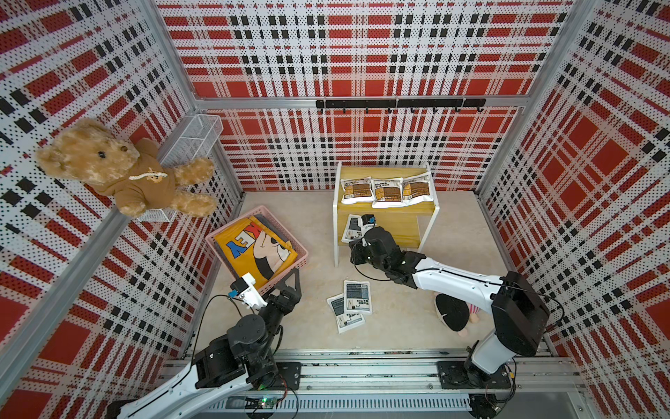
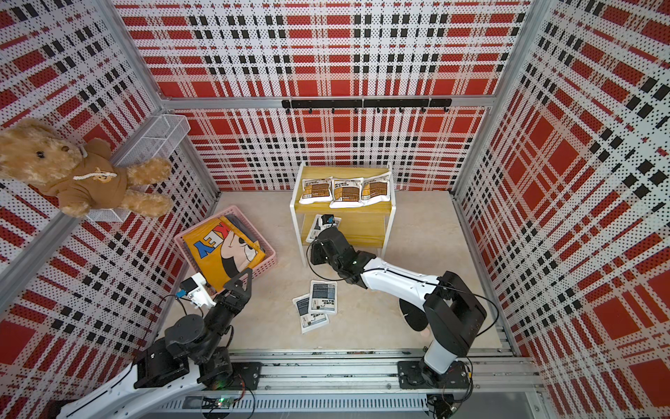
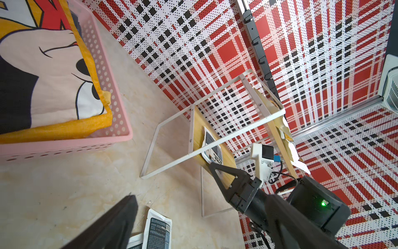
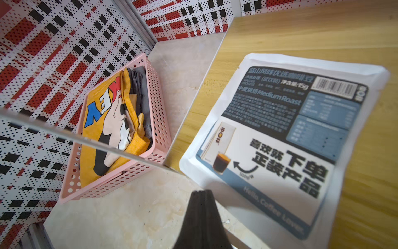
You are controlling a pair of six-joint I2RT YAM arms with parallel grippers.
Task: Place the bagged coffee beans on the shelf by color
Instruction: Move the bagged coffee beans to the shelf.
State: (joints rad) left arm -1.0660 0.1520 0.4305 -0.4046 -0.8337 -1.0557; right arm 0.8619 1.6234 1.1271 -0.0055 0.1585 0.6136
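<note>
Three brown-panel pouches (image 1: 388, 194): laid in a row on the top board of the shelf (image 1: 380, 172), upper centre of both top views, their edges overlapping side by side.
Shelf: stood against the back wall, centre of frame in both top views. Yellowish boards are carried on a thin white frame.
Grey pouch (image 4: 277, 138): found flat on the lower board, label up, filling the right half of the right wrist view. One corner is seen jutting past the board's edge.
Right gripper (image 4: 201, 195): jaws are pressed together and nothing is held. The tips are caught at bottom centre of the right wrist view, just beside that pouch's near edge. Whether contact is made cannot be told.
Two grey pouches (image 1: 357, 296): left on the floor, one overlapped on the other, lower centre of both top views, well apart from the shelf.
Pink basket (image 1: 232, 222): set on the floor left of the shelf and filled by a folded yellow cartoon cloth (image 1: 253, 250).
Left gripper (image 1: 294, 277): jaws are spread wide with nothing between them. It is held just beside the pink basket's near edge, left of centre.
Teddy bear (image 1: 108, 167): perched high at upper left, by a white wire basket (image 1: 195, 138).
</note>
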